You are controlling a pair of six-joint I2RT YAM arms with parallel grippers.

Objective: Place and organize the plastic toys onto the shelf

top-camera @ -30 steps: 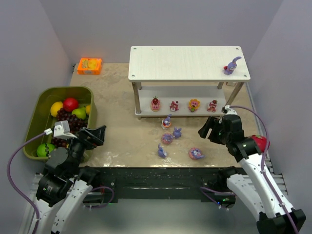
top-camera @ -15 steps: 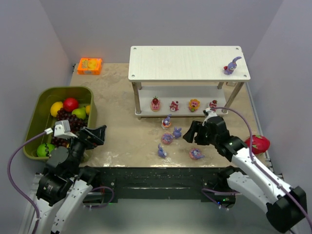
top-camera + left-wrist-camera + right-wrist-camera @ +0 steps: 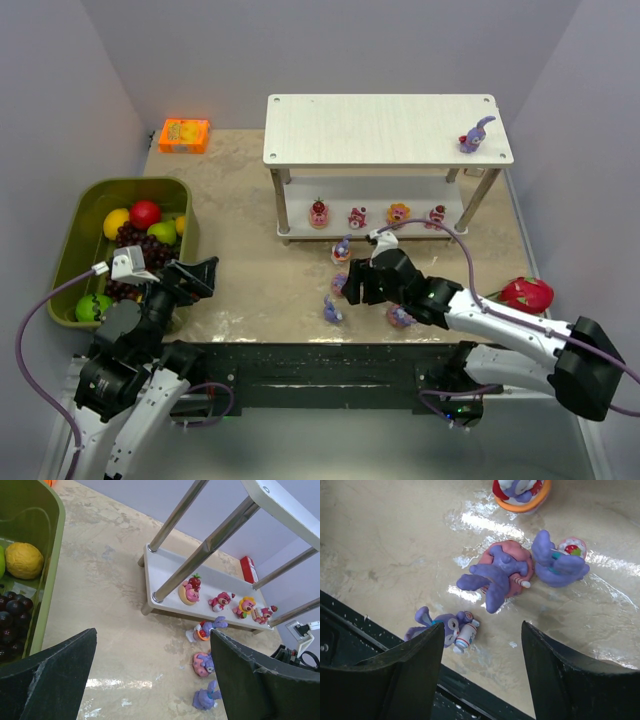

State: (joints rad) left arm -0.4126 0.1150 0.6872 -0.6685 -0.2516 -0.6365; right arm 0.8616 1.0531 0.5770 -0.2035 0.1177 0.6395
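out on the tabletop (image 3: 240,200) before the shelf (image 3: 380,130), swinging the right gripper (image 3: 482,627) leftward from the shelf's right end and hovering it, jaws spread and empty, over the loose bunnies (image 3: 495,577), likely lining up the next pick to join the lone bunny (image 3: 476,133) up top.

Plain, pale lilac-grey walls closed the table in on three sides: a back wall (image 3: 330,45), a left wall (image 3: 50,110) and a right wall (image 3: 595,110), all of them bare and evenly lit. The table (image 3: 240,190) had a glossy beige top, mottled like stone, and the light broke on it in white streaks (image 3: 487,524) toward the front. A black rail (image 3: 320,362) ran along its near edge. The one piece of furniture was the shelf (image 3: 380,130), white and two-tiered on shiny metal legs (image 3: 180,510), standing toward the back right.
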